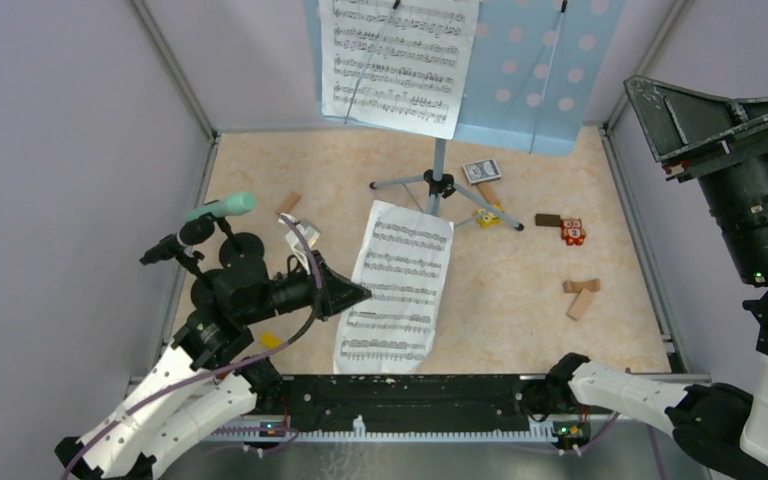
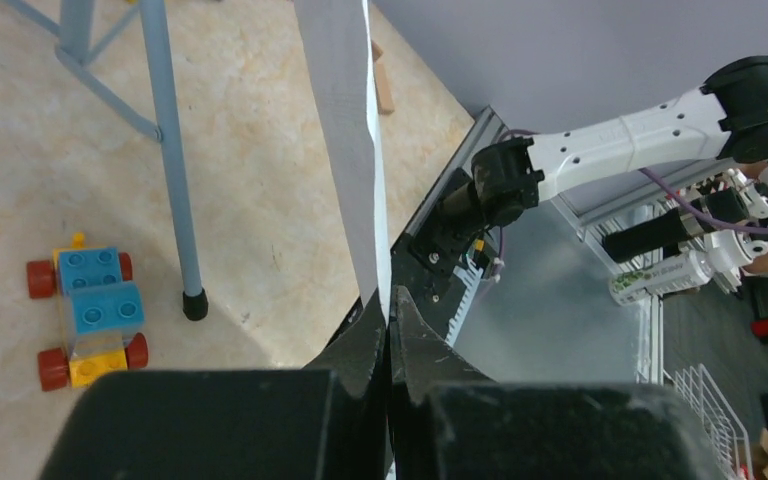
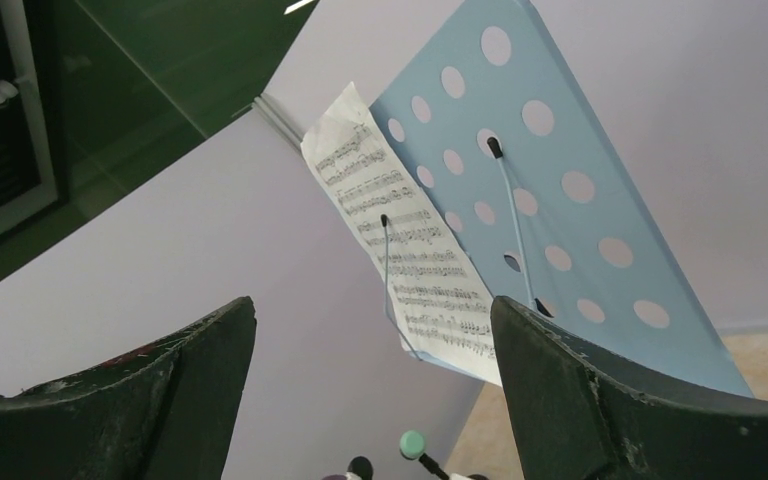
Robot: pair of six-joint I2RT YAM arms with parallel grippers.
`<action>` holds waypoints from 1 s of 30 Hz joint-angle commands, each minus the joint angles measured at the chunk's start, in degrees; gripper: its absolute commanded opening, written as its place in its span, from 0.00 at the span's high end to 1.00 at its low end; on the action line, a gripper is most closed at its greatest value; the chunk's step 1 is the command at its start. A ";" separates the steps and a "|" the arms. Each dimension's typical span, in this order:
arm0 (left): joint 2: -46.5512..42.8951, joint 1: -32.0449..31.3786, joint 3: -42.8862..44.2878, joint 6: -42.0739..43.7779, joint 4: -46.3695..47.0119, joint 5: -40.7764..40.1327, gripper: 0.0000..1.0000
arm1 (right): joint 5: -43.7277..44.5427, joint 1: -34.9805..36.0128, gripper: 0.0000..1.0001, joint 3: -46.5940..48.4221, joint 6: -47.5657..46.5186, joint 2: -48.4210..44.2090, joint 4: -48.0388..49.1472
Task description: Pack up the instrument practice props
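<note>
White sheet-music pages number two: one on the pale-blue perforated music desk at top centre, the other at frame centre, its left edge pinched between the pressed-together fingers of the left gripper. The right gripper is spread wide, holding nothing. Two microphones, mint-green and black, stand at left. Near the silver tripod pole lie two colourful toy-brick pieces and three tan wooden blocks, possibly more.

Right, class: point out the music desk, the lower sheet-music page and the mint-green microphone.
music desk (image 3: pixel 570 230), right wrist view, bare blue panel
lower sheet-music page (image 1: pixel 400 290), top view, page middle
mint-green microphone (image 1: pixel 225 207), top view, green head
</note>
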 commanded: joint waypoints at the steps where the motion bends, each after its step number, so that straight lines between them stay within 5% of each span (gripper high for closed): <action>1: 3.71 -0.20 -4.20 -2.91 10.60 4.32 1.00 | -0.93 0.13 0.14 2.13 -0.05 -0.40 0.45; 6: 9.78 -3.83 -6.15 -3.29 18.16 2.57 1.00 | 2.08 0.13 0.13 -1.64 -1.79 -2.98 3.14; 14: 27.51 -21.98 -3.10 -1.38 27.62 -10.68 1.00 | 2.17 0.13 0.13 -1.11 -1.52 -3.35 1.67; 24: 50.47 -23.93 10.76 1.69 37.54 -12.76 1.00 | 7.43 0.06 0.12 -17.80 -8.37 -13.25 4.10; 30: 66.37 -23.55 25.83 4.43 33.85 -16.17 1.00 | 15.58 0.13 0.12 -30.54 -5.41 -19.19 -6.58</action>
